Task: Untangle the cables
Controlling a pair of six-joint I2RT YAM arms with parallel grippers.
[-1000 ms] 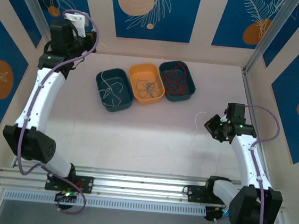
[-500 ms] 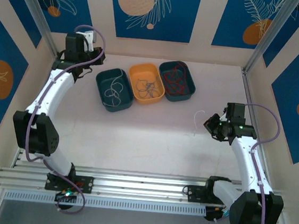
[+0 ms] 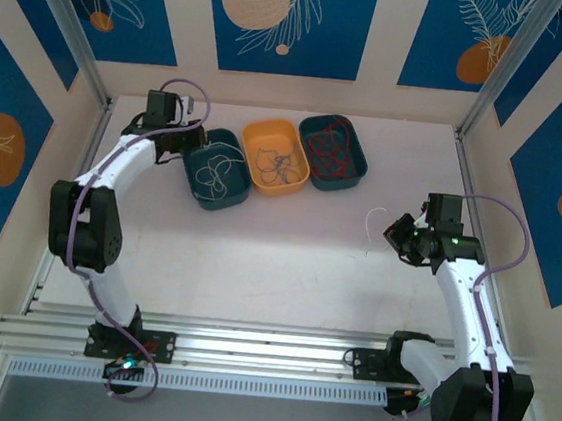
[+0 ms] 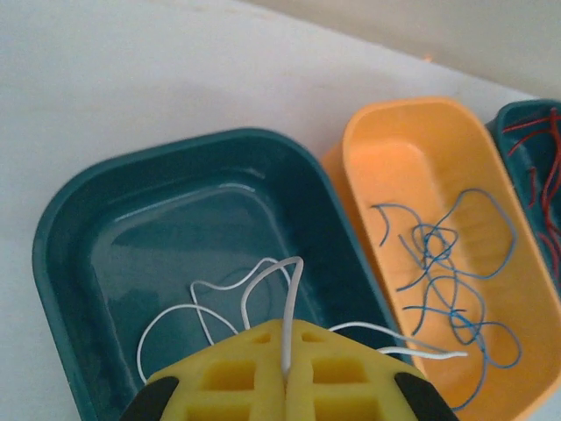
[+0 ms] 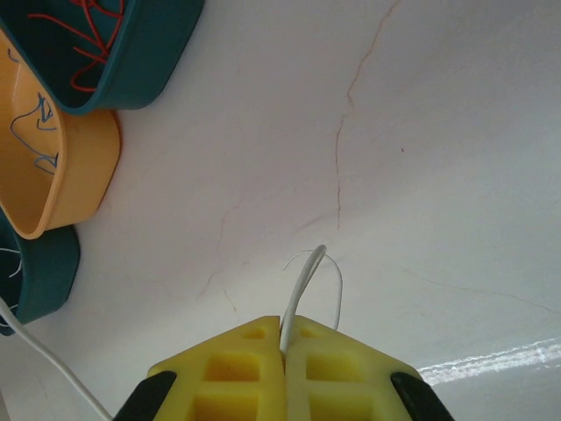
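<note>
1. Left end effector [image 4: 286, 331]: clenched on a white cable [image 4: 294, 281], which is pinched in the seam between the yellow fingers [image 4: 237, 373].
2. That cable rises out of the pinch, bends over and runs down into the left teal tray [image 4: 202, 140]. There it joins the loose white cables [image 4: 175, 316] on the tray floor. One white strand [image 4: 421, 351] lies across the rim towards the orange tray [image 4: 412, 105].
3. In the top view the left end effector [image 3: 189, 146] sits at the left edge of the same tray [image 3: 237, 201], at the far left of the worktop [image 3: 286, 261].
4. Right end effector [image 5: 282, 323]: clenched on a short white loop [image 5: 317, 256]. The loop arcs up from the pinch and curls back down beside the fingers. I can't tell whether it touches the worktop.
5. In the top view the right end effector [image 3: 399, 233] is over bare worktop on the right, well apart from the trays. The loop [image 3: 372, 218] sticks out on its left side.
6. Three trays stand in a row at the far side, touching or just beside each other:
   - left teal tray: white cables [image 3: 213, 168]
   - orange tray [image 3: 270, 126]: blue-grey cables [image 4: 447, 281]
   - right teal tray [image 3: 361, 169]: red cables [image 3: 329, 153]
7. The colours are separated by tray.
</note>
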